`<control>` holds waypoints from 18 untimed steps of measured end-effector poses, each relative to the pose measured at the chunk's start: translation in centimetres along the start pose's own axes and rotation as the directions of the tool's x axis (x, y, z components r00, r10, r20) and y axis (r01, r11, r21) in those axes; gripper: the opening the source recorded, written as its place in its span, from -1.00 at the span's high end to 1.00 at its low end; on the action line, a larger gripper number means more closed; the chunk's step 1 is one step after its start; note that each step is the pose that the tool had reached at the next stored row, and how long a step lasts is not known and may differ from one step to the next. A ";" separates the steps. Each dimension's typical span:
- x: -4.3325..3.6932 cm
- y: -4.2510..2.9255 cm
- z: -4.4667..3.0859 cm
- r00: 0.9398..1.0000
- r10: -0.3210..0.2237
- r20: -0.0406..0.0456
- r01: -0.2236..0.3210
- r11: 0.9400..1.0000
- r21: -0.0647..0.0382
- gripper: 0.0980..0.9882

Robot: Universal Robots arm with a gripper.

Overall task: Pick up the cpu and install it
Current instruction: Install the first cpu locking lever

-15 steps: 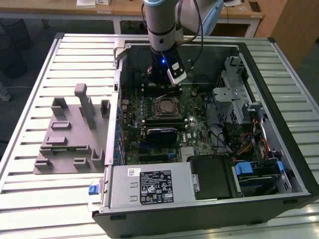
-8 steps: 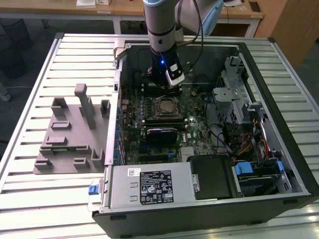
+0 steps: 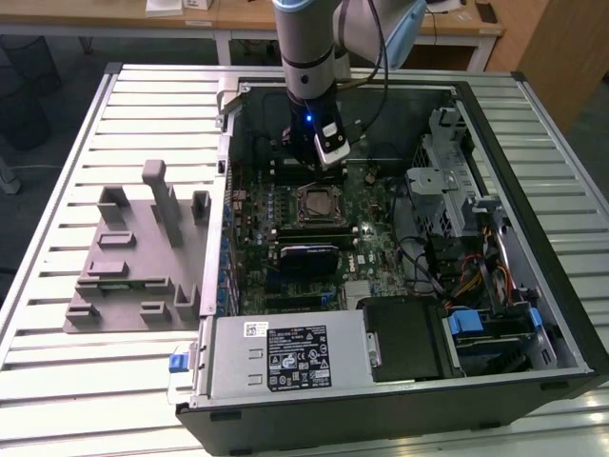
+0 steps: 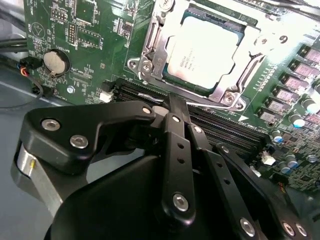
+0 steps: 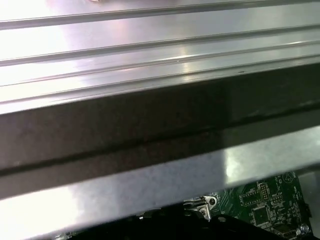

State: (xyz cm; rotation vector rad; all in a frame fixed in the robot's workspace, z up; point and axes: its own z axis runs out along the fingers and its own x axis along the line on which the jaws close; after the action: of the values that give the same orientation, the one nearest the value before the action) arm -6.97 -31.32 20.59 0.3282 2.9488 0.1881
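Note:
The cpu (image 4: 205, 52), a silvery-grey square chip, lies flat inside the metal-framed socket (image 4: 150, 55) on the green motherboard (image 4: 95, 30). The socket's frame is closed around it. My gripper (image 4: 172, 102) hangs just off one side of the socket, above the black memory slots (image 4: 225, 125). Its black fingers are shut together with nothing between them. In the exterior view the gripper (image 3: 303, 160) sits low inside the open computer case (image 3: 533, 238), just behind the socket (image 3: 319, 203).
A grey plastic tray with upright pegs (image 3: 133, 276) lies on the slatted table at the exterior view's left. Inside the case are a power supply (image 3: 285, 357), a drive cage (image 3: 447, 181) and loose cables. The case wall (image 5: 150, 130) is close to the wrist.

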 end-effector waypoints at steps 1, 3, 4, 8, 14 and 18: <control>0.02 0.02 0.01 1.000 0.004 0.001 -0.004 1.000 0.000 0.98; 0.06 0.03 0.02 1.000 0.010 0.002 -0.010 1.000 0.002 0.98; 0.08 0.04 0.03 1.000 0.014 0.002 -0.014 1.000 0.002 0.98; 0.17 0.08 0.14 0.999 0.042 0.007 -0.042 0.999 0.006 0.98; 0.35 0.32 0.24 0.997 0.078 0.013 -0.078 0.997 0.011 0.98; 0.38 0.38 0.25 0.997 0.080 0.013 -0.080 0.997 0.012 0.98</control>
State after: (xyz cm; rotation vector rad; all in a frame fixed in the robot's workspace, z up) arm -7.21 -30.83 20.34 0.4476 2.9275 0.1777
